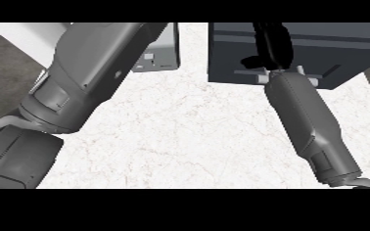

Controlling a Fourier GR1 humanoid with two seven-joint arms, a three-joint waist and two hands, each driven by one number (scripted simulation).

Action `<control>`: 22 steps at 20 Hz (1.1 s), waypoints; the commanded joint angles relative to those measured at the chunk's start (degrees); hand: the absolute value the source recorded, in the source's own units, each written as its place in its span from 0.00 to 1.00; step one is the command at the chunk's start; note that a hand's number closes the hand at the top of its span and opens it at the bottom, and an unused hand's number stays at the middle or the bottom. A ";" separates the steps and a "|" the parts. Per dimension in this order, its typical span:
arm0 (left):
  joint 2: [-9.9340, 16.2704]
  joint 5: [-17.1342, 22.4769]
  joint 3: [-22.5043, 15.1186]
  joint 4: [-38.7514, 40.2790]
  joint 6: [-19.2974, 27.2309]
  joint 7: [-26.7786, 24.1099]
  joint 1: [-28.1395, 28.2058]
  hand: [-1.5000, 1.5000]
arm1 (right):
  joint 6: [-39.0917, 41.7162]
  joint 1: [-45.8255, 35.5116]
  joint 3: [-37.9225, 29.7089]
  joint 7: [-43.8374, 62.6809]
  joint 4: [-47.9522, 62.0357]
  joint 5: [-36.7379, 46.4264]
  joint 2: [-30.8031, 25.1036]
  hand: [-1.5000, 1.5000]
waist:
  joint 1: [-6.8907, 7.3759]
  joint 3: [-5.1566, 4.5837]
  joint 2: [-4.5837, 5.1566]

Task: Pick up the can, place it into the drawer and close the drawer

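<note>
The dark grey drawer unit stands at the counter's far right. Pale handle mounts show on its near face. My right hand lies over the unit just past the handle, fingers stretched straight away from me and thumb out to the left. No can shows anywhere; I cannot tell whether it is inside the drawer or behind an arm. My left forearm rises large across the upper left and runs out of the picture's top, so the left hand is out of sight.
A light grey box sits at the back, half hidden by the left forearm. White marble counter spreads between the two arms. The counter's left edge drops off to a darker floor.
</note>
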 commanded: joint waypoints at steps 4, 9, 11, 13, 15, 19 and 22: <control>3.34 -1.14 -1.04 -6.63 -1.37 2.81 4.40 0.00 | -4.98 -9.72 -3.26 -2.32 11.92 0.86 -1.87 0.00 | 0.79 0.00 0.16; 5.67 -0.75 -1.25 -10.48 -3.47 3.99 8.88 0.00 | -7.09 -14.41 -4.37 -0.29 16.83 1.49 -0.51 0.00 | 2.78 -0.01 0.62; 5.77 -1.24 -1.53 -12.44 -3.16 3.07 10.24 0.00 | -8.53 -15.26 -4.79 -0.92 17.98 1.49 -0.56 0.00 | 2.53 0.01 0.70; 7.33 -0.88 -0.97 -14.11 -3.90 2.96 11.82 0.00 | -6.61 -17.48 -6.22 -2.25 18.10 -0.44 -0.90 0.00 | 2.70 0.00 0.63; 6.40 -1.37 -2.18 -16.46 -2.74 4.61 12.84 0.00 | -7.06 -18.13 -6.71 -2.18 19.11 -0.39 -1.58 0.00 | 3.19 0.02 0.48; 8.77 -0.65 -1.68 -19.54 -4.07 6.06 14.58 0.00 | -7.30 -18.09 -10.79 -7.58 16.82 -6.21 1.19 0.00 | 3.84 0.14 0.23; 8.19 -0.69 -1.95 -21.53 -3.25 6.93 15.64 0.00 | -5.05 -20.88 -11.92 -8.78 18.11 -7.07 0.66 0.00 | 3.57 0.11 0.48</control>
